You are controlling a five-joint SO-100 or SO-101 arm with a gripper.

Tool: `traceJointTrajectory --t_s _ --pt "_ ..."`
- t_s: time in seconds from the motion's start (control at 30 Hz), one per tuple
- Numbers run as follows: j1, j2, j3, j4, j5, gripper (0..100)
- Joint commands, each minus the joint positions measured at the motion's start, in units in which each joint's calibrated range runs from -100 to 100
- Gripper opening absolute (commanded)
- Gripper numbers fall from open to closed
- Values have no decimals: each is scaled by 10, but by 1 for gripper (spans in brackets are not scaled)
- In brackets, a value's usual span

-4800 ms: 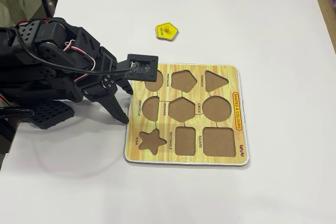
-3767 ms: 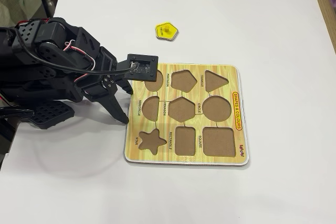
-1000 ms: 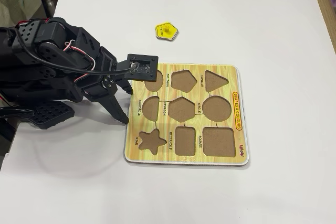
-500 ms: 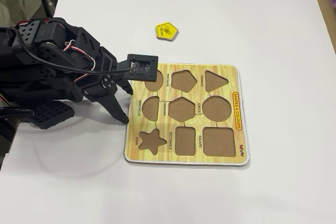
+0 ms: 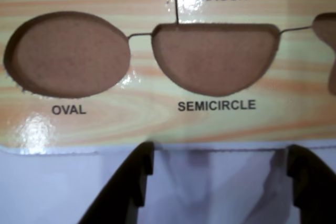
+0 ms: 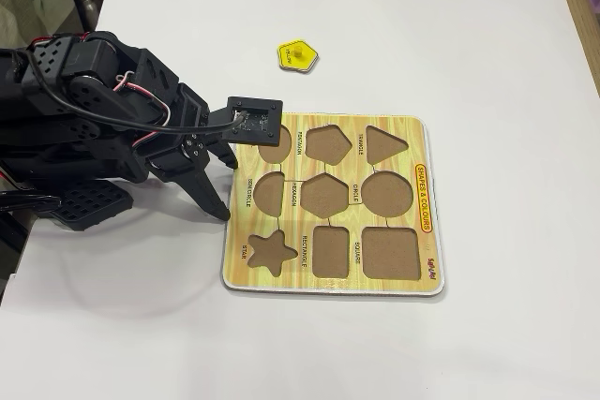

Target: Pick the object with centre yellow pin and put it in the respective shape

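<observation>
Still nothing moves: the arm idles at the shape board's [image 6: 427, 259] 9 o'clock edge, unchanged across recent moments, so the task has not begun.

Jaws [image 5: 215, 182] stand wide and empty in the wrist view. The yellow pentagon piece [image 6: 297, 54] lies on open counter [image 6: 487, 53] at the board's 11 o'clock, well apart, unobstructed; the pentagon cutout [image 6: 327, 143] waits empty.

White surface [image 6: 469, 35] carries a yellow shape board [image 6: 424, 152]; a yellow pentagon piece [image 6: 297, 54] lies apart, beyond its top edge.
</observation>
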Motion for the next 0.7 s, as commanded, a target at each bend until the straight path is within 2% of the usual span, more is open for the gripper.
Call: traceJointTrajectory --t_s 0.0,0.5,0.67 --pt "-8 22 -31 5 -2 28" --pt "-10 292 -299 13 3 28" --pt "-62 393 -402 14 4 28"
